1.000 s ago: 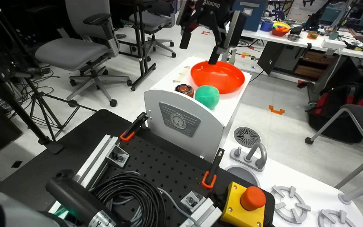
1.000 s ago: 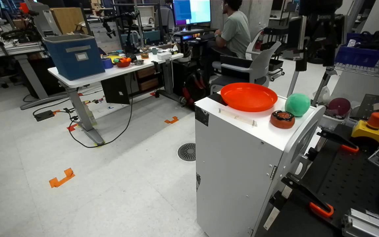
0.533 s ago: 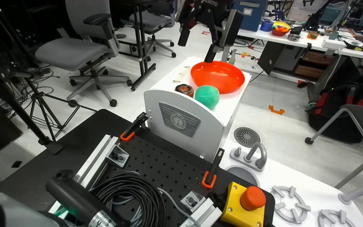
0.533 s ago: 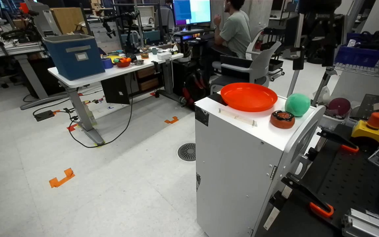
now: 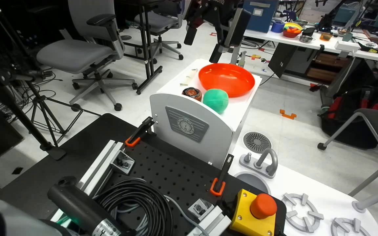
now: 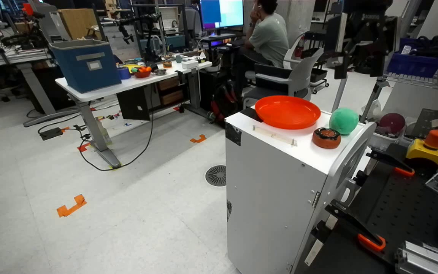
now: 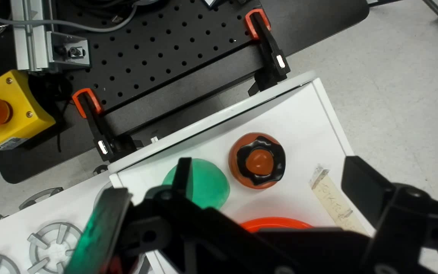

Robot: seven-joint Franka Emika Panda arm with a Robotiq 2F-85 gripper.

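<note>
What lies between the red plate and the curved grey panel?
A green ball and a brown-and-black round item, as both exterior views show.

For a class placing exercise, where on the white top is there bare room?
Bare corner of the white top: between the grey panel, brown toy and tape strip. Another patch lies between the green ball, red dish and the top's edge. Crowded: the middle, where ball, toy and dish sit close.

Pincer [image 6: 359, 71] reads ROBOTIQ; handwritten tape [image 7: 336, 202] is unclear.

A grey chair [image 5: 74, 55] and white table [image 6: 135, 82] stand on pale flooring [image 6: 146, 220].
</note>
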